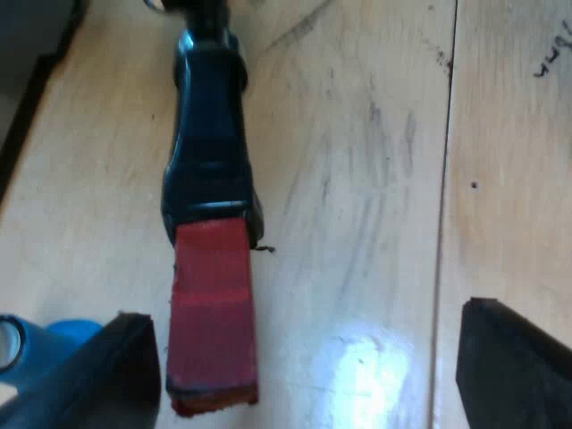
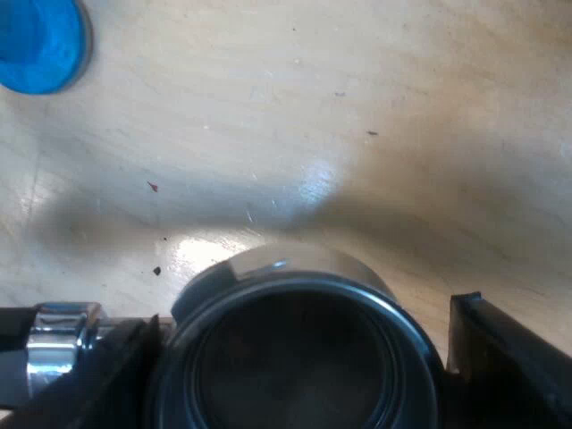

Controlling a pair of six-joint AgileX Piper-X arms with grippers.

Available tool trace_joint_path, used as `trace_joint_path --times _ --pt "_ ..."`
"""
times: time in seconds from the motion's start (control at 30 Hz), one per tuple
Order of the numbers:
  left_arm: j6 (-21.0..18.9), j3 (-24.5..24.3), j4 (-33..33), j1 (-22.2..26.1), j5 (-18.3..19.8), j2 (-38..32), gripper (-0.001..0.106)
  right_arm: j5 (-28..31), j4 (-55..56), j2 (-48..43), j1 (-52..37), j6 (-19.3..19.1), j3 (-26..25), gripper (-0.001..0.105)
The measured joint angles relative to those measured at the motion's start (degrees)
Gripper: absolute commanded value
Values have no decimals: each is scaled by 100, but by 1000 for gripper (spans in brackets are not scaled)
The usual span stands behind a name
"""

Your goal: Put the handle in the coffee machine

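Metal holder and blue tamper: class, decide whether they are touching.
Apart. The right wrist view shows a stretch of bare table between the metal holder and the blue tamper.

Likely a workshop or lab bench: a pale, scuffed plywood surface [image 1: 357,179] with scribbled marks and board seams.

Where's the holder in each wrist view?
Left wrist view: holder, dark handle and red end, over the wooden table, inside the open left gripper.
Right wrist view: holder's round metal basket, at the right gripper.
Shared landmark: blue tamper, on the table near the holder.
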Motion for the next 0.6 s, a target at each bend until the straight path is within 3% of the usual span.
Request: trace_joint_path --times 0.37,0.6 --pt "0 176 -570 0 14 181 70 -180 0 -12 0 -1 0 0" --pt "0 176 -998 0 21 961 70 -232 0 -12 69 13 0 0"
